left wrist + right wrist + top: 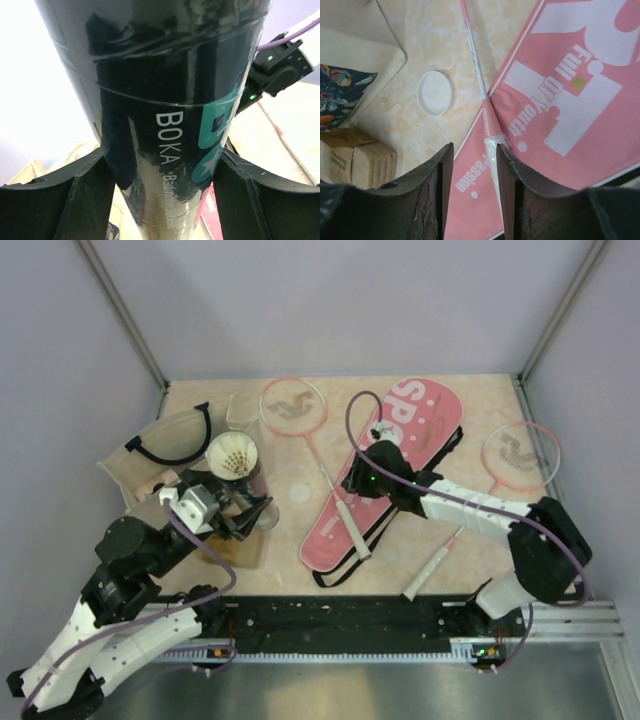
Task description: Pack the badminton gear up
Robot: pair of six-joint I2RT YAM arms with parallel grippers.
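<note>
1. My left gripper (pixel 228 512) was clenched on the black tube (pixel 160 125), roughly upright near the box (pixel 240 548), with the shuttlecock (pixel 233 455) in its mouth.
2. The white lid (pixel 300 490) lay loose, so capping looked pending.
3. My right gripper (pixel 474 150) hung with its fingers parted above the racket (pixel 492 145), which lay on the pink cover (pixel 560 100). Next I'd need to close on the lid.
4. The second racket (pixel 520 455) lay far right, not yet packed.

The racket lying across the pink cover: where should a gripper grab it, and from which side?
Probably by the white handle, from straight above with the fingers on either side of it. The racket lies flat, handle on the pink cover, so its sides are free, and the handle is thicker than the thin shaft. The right gripper hangs open over that spot.
</note>
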